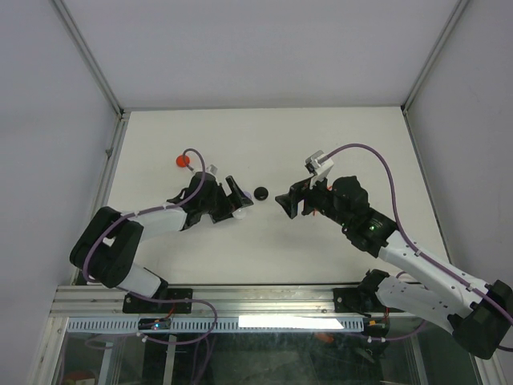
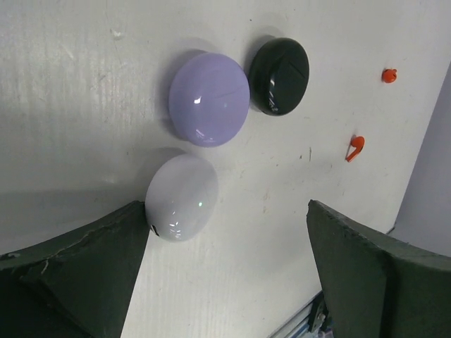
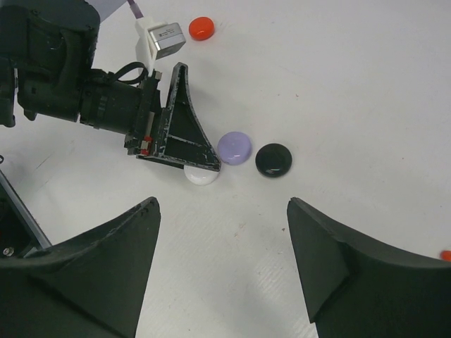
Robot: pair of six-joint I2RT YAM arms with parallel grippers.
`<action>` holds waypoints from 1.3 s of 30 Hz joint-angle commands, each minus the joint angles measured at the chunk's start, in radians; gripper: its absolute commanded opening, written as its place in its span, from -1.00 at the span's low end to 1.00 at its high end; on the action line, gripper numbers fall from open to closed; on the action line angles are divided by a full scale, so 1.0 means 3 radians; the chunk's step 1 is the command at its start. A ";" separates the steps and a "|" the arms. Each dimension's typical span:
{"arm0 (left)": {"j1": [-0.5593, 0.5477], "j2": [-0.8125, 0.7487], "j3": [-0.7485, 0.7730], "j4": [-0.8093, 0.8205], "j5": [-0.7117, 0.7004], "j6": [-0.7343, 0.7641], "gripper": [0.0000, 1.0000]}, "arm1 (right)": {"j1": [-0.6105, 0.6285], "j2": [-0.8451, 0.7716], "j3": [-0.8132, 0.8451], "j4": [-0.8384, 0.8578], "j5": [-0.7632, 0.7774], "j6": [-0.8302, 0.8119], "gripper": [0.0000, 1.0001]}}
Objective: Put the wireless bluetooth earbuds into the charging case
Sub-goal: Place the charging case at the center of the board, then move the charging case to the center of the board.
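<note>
wireless bluetooth earbuds (image 2: pixel 355 148) show as two tiny red pieces on the white counter (image 2: pixel 70 105) in the left wrist view. one is stemmed, and a rounder bit (image 2: pixel 389 74) lies at 1 o'clock from it, a little apart. both lie loose and outside any case, off at 3 o'clock from a cluster of three closed round cases.

in that cluster the lavender case (image 2: pixel 208 98) has the black case (image 2: pixel 279 75) just beside it at 2 o'clock and the white case (image 2: pixel 182 197) near it at 7 o'clock. the left gripper (image 2: pixel 229 211) stands wide, with bare counter between its fingers. the white case sits against the inner edge of the finger at 9 o'clock, and whether it truly touches cannot be told. in the right wrist view that finger's tip hides part of the white case.

from above, the black case lies between the two grippers, at 3 o'clock from the left gripper and at 9 o'clock from the right gripper (image 1: pixel 295 196). a red case (image 1: pixel 183 161) rests alone at 10 o'clock from the left gripper, well apart from the others. the right gripper is also spread wide and holds nothing. it hangs above bare counter with the cluster at 12 o'clock in its own view. a red speck at the right edge of that view is too small to identify.
</note>
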 commanded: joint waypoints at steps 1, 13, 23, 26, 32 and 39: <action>-0.0186 0.0264 0.0364 -0.0137 -0.0058 0.0190 0.92 | -0.0015 -0.0008 0.0073 0.0117 0.0032 -0.0050 0.52; -0.0241 0.0116 0.0608 -0.0834 -0.0777 0.0573 0.93 | -0.0015 0.0015 0.0135 0.0007 0.0142 -0.0120 0.53; 0.0253 -0.0434 0.0962 -0.1589 -0.1541 0.1376 0.98 | -0.0015 0.0006 0.0114 -0.0012 0.0187 -0.0140 0.54; 0.0569 -0.0446 0.1136 -0.1604 -0.1593 0.1567 0.98 | -0.0015 0.0004 0.0094 -0.0013 0.0204 -0.0140 0.54; 0.1152 0.0061 0.1692 -0.1558 -0.1244 0.2021 0.98 | -0.0015 -0.0004 0.0106 -0.0045 0.0208 -0.0149 0.54; 0.1510 0.0868 0.2523 -0.1569 -0.0690 0.2771 0.90 | -0.0016 0.0027 0.0111 -0.0048 0.0225 -0.0173 0.54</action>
